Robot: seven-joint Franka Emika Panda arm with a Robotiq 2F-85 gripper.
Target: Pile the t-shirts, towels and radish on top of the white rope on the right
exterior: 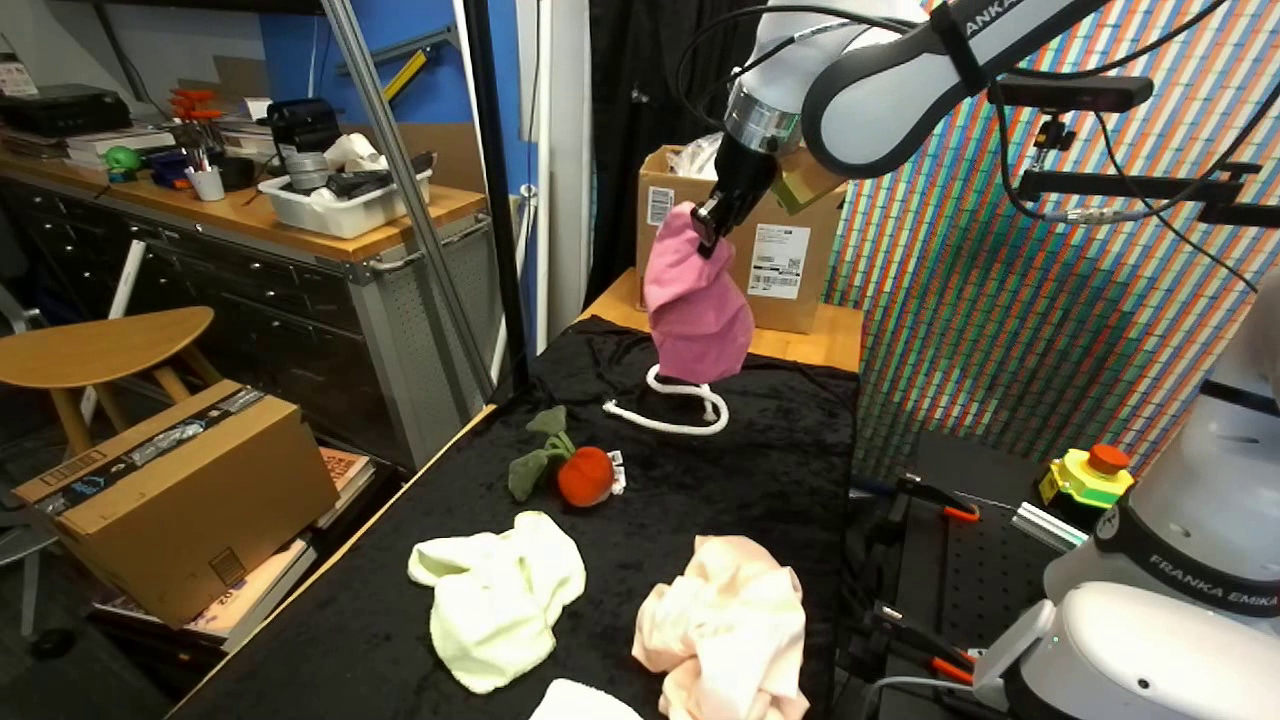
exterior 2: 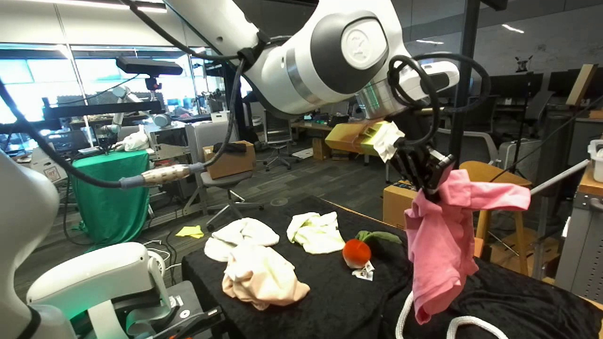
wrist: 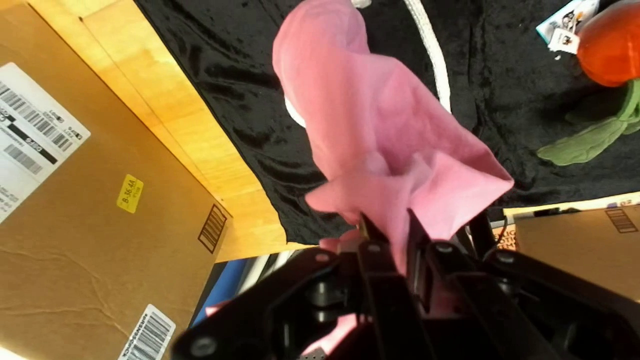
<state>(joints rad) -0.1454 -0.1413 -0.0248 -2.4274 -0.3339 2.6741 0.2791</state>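
Where the crumpled pink fabric cloth (exterior: pixel 698 305) hangs: mostly below the jaws.
Black metal gripper (wrist: pixel 387 216): clenched on a fold.
Cloth: likely light, limp; best gripped bunched.
Looped white cord rope (exterior: pixel 685 430): well below the jaws.

Room beside radish (exterior: pixel 585 476), box (exterior: pixel 780 262) beyond rope (exterior: pixel 690 431)
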